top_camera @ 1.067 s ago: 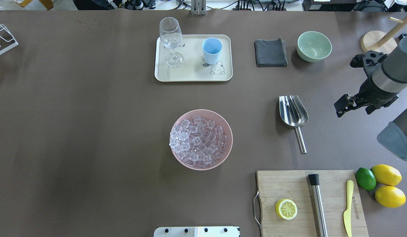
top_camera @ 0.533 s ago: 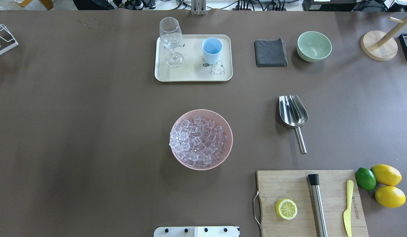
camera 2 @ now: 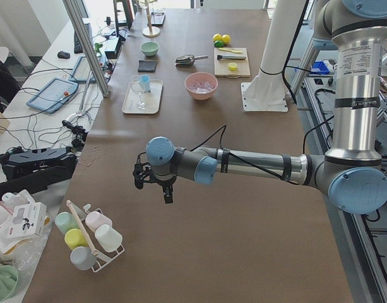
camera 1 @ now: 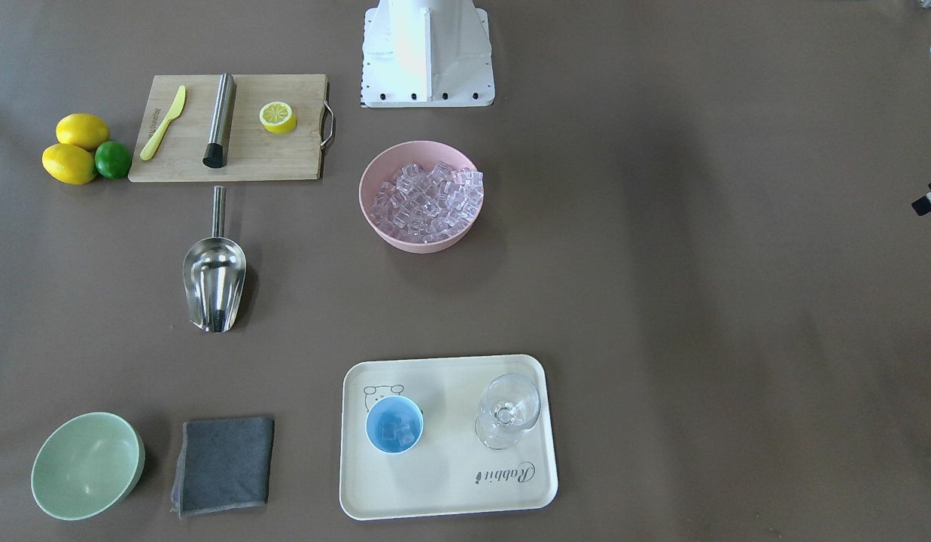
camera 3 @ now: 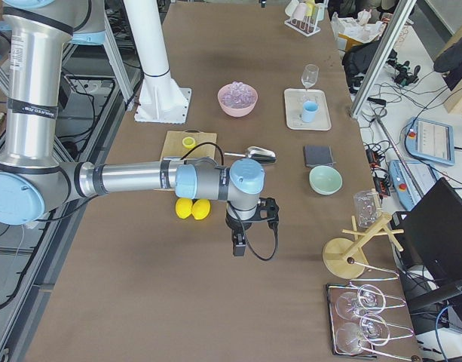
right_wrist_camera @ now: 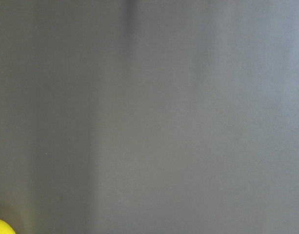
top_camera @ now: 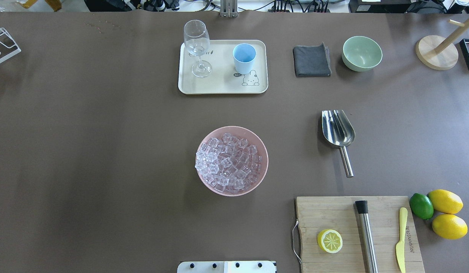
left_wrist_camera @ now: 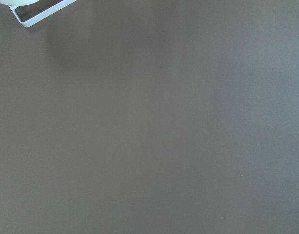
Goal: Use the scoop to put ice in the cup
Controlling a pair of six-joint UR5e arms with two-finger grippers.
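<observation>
— At the lower middle of the front-facing view, the cup [camera 1: 394, 425] stands on a cream tray [camera 1: 450, 489], with a few clear cubes on its blue bottom. Where is the rest of the ice [camera 1: 427, 197]?
— Heaped in the pink bowl [camera 1: 369, 211], upper centre. The scoop [camera 1: 214, 282] lies at left centre on the table [camera 1: 661, 301], trough toward the lower edge, with nothing gripping it.
— And overhead?
— The cup is at upper centre beside a stemmed glass [top_camera: 196, 40]. The bowl is at centre. The scoop is at right centre, handle toward the lower edge, well apart from both.
— The side view from the robot's left?
— The left gripper [camera 2: 156, 183] hangs mid-frame over bare table, far from the tray. Its fingers are spread. Nothing shows between them.
— From the right?
— The right gripper [camera 3: 249, 226] hangs at centre, just beside two lemons [camera 3: 191, 209]. Its fingers are spread too.
— The wrist cameras?
— Left: plain table, with a white wire frame [left_wrist_camera: 44, 14] at upper left. Right: plain table, with one lemon's edge at lower left.
</observation>
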